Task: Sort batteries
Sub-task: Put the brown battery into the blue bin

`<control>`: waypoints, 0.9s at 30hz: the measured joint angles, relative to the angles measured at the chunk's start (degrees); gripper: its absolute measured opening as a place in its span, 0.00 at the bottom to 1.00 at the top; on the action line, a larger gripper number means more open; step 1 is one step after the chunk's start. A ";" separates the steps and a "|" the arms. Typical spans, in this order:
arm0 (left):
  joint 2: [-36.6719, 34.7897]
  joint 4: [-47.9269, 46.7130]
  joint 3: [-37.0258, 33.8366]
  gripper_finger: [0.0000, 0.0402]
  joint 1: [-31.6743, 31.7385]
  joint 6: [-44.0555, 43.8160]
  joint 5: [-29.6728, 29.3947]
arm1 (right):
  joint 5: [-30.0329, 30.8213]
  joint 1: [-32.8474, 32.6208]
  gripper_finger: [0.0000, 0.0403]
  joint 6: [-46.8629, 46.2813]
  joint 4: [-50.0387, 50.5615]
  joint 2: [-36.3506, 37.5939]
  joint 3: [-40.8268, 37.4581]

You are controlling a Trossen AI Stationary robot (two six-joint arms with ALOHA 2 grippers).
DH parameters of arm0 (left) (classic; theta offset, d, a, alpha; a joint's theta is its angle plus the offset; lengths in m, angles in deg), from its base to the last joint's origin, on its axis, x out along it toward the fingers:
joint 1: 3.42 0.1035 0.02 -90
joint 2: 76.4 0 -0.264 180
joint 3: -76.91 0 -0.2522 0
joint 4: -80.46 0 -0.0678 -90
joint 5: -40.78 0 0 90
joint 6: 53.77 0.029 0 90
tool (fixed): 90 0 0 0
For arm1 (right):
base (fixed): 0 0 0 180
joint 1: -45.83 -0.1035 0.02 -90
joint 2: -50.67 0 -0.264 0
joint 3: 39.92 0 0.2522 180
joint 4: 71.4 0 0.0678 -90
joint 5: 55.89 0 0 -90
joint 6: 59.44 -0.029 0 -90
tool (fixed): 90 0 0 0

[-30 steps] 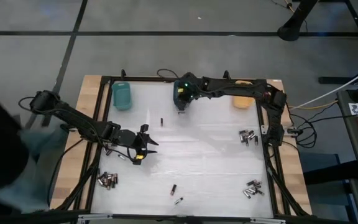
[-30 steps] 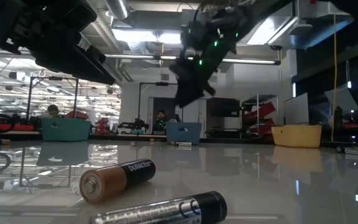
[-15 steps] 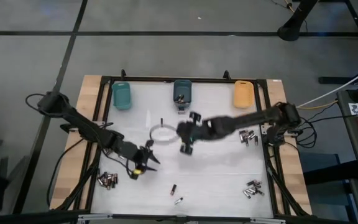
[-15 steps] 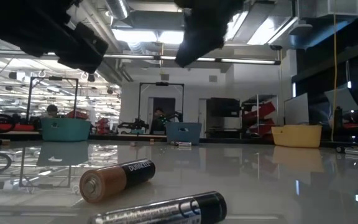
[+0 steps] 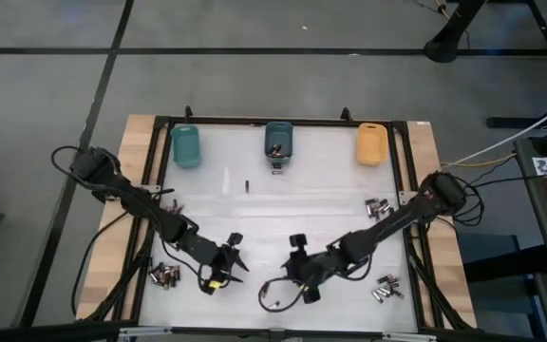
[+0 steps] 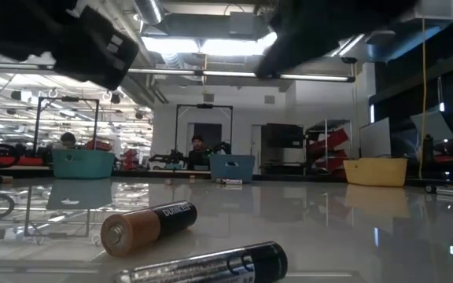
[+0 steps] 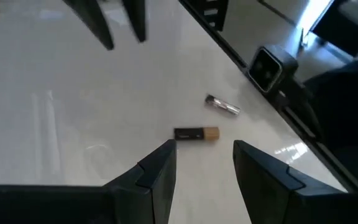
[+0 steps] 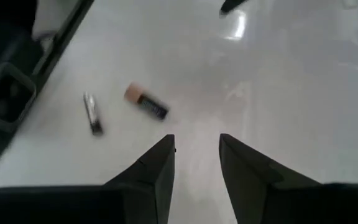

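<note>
Two batteries lie on the white table near its near edge: a black-and-copper one (image 7: 196, 134) (image 8: 146, 102) (image 6: 148, 224) and a slimmer silvery-black one (image 7: 222, 106) (image 8: 92, 113) (image 6: 211, 267). My left gripper (image 5: 238, 256) (image 7: 204, 163) hovers open to their left, pointing at them. My right gripper (image 5: 292, 271) (image 8: 196, 155) hovers open to their right, tilted down toward them. Neither has anything between its fingers. At the far edge stand a teal bin (image 5: 186, 146), a blue bin (image 5: 278, 141) and an orange bin (image 5: 371, 144).
Heaps of batteries lie at the near left (image 5: 164, 275), the near right (image 5: 387, 287) and the right edge (image 5: 378, 206). One battery (image 5: 247, 184) lies alone toward the far side. A black frame (image 5: 160, 171) rims the table.
My right gripper has swung from the blue bin at the far edge across the table's middle to the near edge, rolling as it went. My left gripper has moved toward the near edge and a little to the right, tipping further down. The batteries have stayed put.
</note>
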 joint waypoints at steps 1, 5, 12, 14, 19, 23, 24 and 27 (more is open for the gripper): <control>0.02 -0.30 -0.02 0.37 -0.03 0.24 -0.29 | -1.51 0.11 0.32 1.70 -2.51 -0.72 -0.54; 0.00 -0.60 0.01 0.37 0.68 1.85 -1.09 | -5.72 0.57 0.32 6.50 -12.15 -4.85 -1.20; 0.02 -4.65 -0.04 0.37 1.50 2.58 -1.20 | -10.23 0.56 0.32 10.28 -22.17 -9.98 -1.10; -0.01 -6.59 -0.05 0.37 1.55 2.62 -1.20 | -11.37 1.04 0.32 10.28 -23.02 -11.27 -1.10; 0.02 -7.41 -0.06 0.37 1.65 2.55 -1.16 | -15.05 3.37 0.32 10.55 -25.40 -14.12 -0.09; -0.01 -7.26 -0.06 0.37 1.65 2.34 -1.07 | -18.86 4.45 0.32 12.79 -25.64 -15.36 2.52; 0.00 -7.25 -0.06 0.37 1.65 2.34 -1.07 | -19.81 4.43 0.32 13.41 -25.76 -15.51 2.95; -0.01 -7.32 -0.04 0.37 1.65 2.18 -1.07 | -21.76 4.26 0.32 15.14 -25.33 -15.77 2.97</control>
